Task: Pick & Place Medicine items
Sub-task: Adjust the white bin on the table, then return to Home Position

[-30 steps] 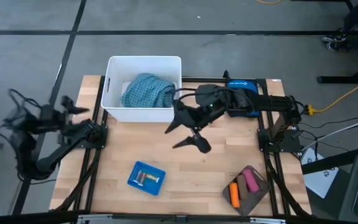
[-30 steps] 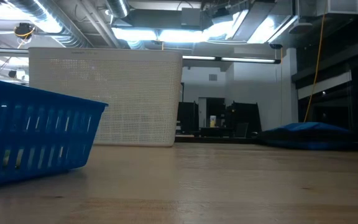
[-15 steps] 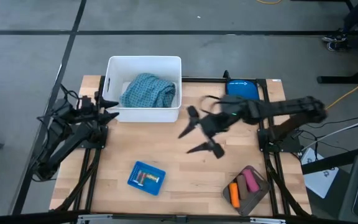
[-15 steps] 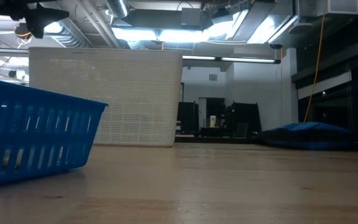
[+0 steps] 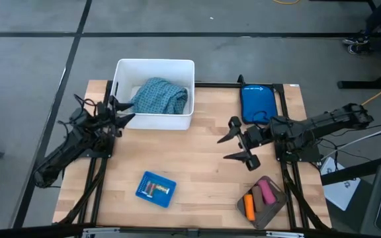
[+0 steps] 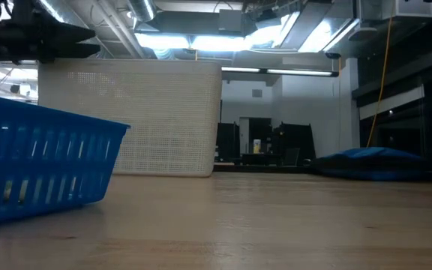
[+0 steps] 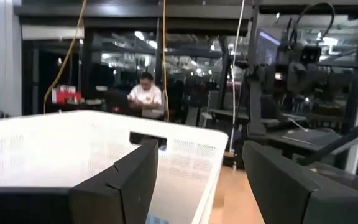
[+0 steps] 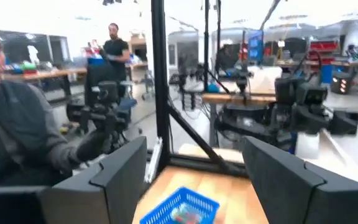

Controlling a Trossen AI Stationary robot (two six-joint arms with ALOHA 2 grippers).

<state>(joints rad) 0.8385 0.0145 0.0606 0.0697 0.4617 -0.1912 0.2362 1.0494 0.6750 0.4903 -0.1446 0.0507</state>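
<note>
Pale wooden planks make up the desk [image 5: 197,165], framed by dark rails. At its near right corner sits a small grey-brown tray [image 5: 264,203] holding a pink oblong block [image 5: 266,193], an orange tube [image 5: 249,206] and a dark brown stick [image 5: 258,200], lying side by side. A small blue slotted plastic basket [image 5: 155,189] rests toward the near left of the desk, with tiny yellowish and reddish bits inside that are too small to tell apart; the low view shows its ribbed wall close at the picture's left. At the far left edge stands a white perforated plastic bin [image 5: 152,116] with a crumpled teal patterned cloth [image 5: 159,97] in it, and a flat blue pouch [image 5: 255,103] lies at the far right. The right claw [image 5: 237,149] hangs over the right-hand middle of the desk, near the blue pouch and well apart from the tray, its two dark fingers spread wide and holding nothing. The left claw [image 5: 122,110] is at the left wall of the white bin, fingers likewise spread wide and empty; its wrist view looks across the bin's rim. Beyond the desk, the right wrist view shows a person in a dark top [image 8: 14,140] close by and another person standing farther back [image 8: 112,51].
</note>
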